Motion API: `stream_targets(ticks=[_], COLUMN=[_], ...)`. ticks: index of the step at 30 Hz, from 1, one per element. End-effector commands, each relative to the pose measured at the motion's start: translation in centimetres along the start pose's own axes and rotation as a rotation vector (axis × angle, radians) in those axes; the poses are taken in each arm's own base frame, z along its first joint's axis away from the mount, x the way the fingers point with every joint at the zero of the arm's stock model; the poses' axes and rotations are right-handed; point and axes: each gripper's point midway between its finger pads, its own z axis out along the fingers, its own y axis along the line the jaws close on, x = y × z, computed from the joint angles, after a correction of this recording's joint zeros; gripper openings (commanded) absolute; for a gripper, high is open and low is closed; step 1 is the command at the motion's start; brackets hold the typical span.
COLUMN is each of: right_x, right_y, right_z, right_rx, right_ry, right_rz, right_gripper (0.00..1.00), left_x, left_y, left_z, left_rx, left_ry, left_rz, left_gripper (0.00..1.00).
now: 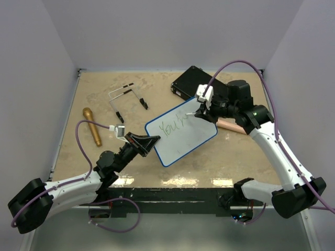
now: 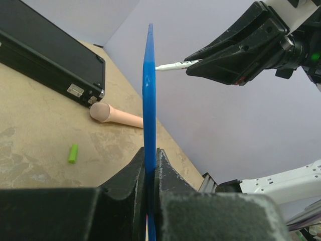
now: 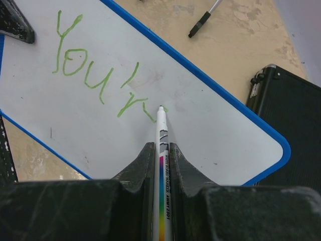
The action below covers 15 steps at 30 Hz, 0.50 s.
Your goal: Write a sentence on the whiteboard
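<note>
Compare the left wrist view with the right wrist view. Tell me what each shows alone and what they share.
Left wrist only: the whiteboard seen edge-on, pinched in the left gripper, plus a green cap and a pink handle lying on the table. Right wrist only: the board's face with green writing reading "You'r", the right gripper holding the marker with its tip on the board, and a black-tipped rod beyond. Both: the whiteboard, the marker and the black case.

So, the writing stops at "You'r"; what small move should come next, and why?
Probably slide the marker onward to begin an "e": its tip rests on the whiteboard at the end of the unfinished sentence, and the left gripper clamps the board's edge.
</note>
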Motion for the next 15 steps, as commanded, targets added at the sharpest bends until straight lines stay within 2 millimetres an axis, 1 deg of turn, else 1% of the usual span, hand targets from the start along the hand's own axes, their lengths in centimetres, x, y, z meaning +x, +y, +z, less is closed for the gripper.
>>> stream_targets(ticks=[1, 9, 15], right_x=[-0.6, 1.1, 2.4], right_y=[0.9, 2.1, 2.6], right_z=[-0.1, -0.1, -0.2], right_rx=[-0.056, -0.097, -0.102], right_ry=[-0.032, 0.011, 0.047], right_rz=[-0.032, -0.033, -0.022], right_gripper=[0.0, 0.0, 0.0], left_x=[-4.4, -4.6, -4.7], left_y=[-4.9, -4.9, -5.0], left_z=[0.1, 0.1, 0.2], left_rx=[0.186, 0.185, 0.185], left_ry=[-0.157, -0.163, -0.165], left_rz=[-0.03, -0.026, -0.023], left_gripper=[0.0, 0.0, 0.0])
